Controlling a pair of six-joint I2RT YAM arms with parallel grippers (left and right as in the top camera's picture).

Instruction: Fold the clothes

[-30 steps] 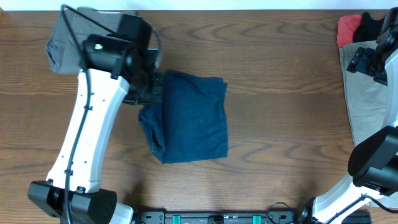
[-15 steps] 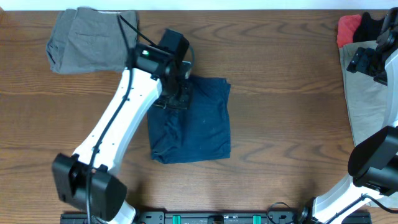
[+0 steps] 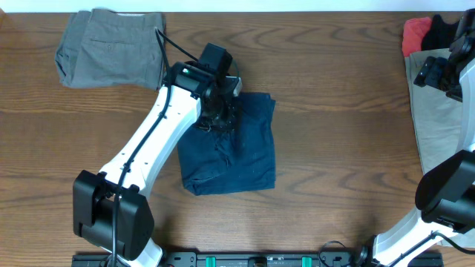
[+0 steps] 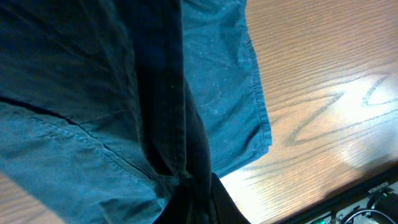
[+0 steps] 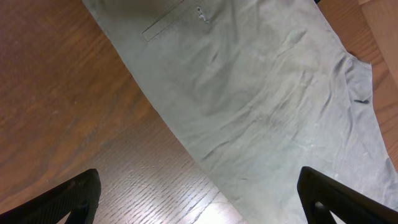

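The dark navy shorts point(image 3: 237, 156) lie folded in the middle of the table. My left gripper point(image 3: 221, 117) is over their upper left part and is shut on a pinch of the navy fabric point(image 4: 186, 180), which bunches up into the jaws. My right gripper point(image 3: 439, 74) hovers open and empty at the far right over the khaki-beige garment point(image 3: 438, 122), which fills about half of the right wrist view point(image 5: 261, 99). The grey shorts point(image 3: 111, 46) lie folded at the top left. Red point(image 3: 415, 33) and black point(image 3: 444, 31) pieces sit at the top right corner.
The wooden table point(image 3: 341, 111) shows between the navy shorts and the khaki garment. The table's front edge with a black rail point(image 3: 260, 259) runs along the bottom. My left arm point(image 3: 148, 163) crosses the left half of the table.
My left gripper has swept right from the shorts' left edge onto their upper left part, dragging the fold of fabric over with it. The right arm has not moved.
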